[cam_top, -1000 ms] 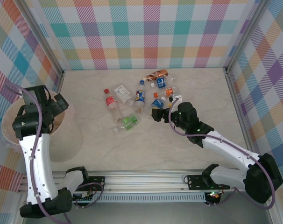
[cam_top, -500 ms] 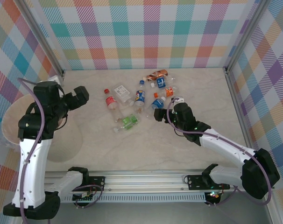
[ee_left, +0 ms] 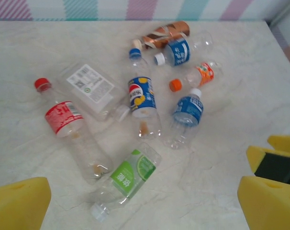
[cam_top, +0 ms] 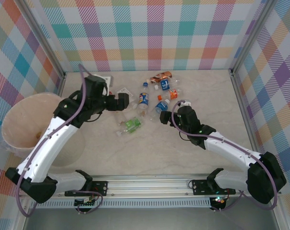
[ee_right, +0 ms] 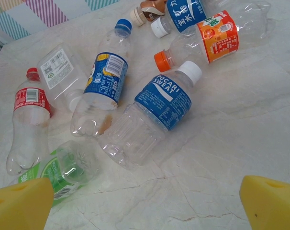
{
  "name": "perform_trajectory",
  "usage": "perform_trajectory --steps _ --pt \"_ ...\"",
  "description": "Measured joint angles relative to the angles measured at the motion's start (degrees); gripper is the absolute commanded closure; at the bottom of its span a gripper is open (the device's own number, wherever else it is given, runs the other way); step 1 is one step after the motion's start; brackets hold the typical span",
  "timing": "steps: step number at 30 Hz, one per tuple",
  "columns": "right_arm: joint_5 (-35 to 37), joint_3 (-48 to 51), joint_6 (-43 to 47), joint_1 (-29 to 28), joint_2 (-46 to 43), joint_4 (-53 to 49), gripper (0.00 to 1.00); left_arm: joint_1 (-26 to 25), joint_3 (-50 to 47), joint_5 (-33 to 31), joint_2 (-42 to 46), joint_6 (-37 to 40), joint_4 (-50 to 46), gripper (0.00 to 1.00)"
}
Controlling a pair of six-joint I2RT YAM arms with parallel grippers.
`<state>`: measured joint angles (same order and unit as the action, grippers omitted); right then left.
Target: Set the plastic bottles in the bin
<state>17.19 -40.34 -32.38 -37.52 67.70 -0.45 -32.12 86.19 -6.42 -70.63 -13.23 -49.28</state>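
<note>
My two arms, overhead feed. Left arm (cam_top: 49, 143) and right arm (cam_top: 228, 149): white link shells, black joint housings, a mauve cable (cam_top: 81, 76) looped along each. Black bases (cam_top: 217, 181) at six o'clock. Left gripper (cam_top: 123, 101) and right gripper (cam_top: 162, 117): black bodies, yellow foam pads (ee_left: 20, 203). A green speck (cam_top: 199, 127) on the right arm is possibly a lamp.

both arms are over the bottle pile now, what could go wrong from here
1. The left gripper and right gripper both hang open over the same pile, so reaching for neighbouring bottles might bring the arms into contact.
2. The Pocari Sweat bottle lies right beside the blue-and-yellow-label bottle; closing on one may shove or pinch the other.
3. The bottles are round and some look crushed, so one could slip from the grip on the carry to the bin.
</note>
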Motion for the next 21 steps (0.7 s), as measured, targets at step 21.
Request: perform_trajectory --steps 21 --pt "3.21 3.13 0.0 0.04 -7.17 -0.98 0.0 -2.67 -2.29 -0.48 -12.28 4.11 4.9 0.0"
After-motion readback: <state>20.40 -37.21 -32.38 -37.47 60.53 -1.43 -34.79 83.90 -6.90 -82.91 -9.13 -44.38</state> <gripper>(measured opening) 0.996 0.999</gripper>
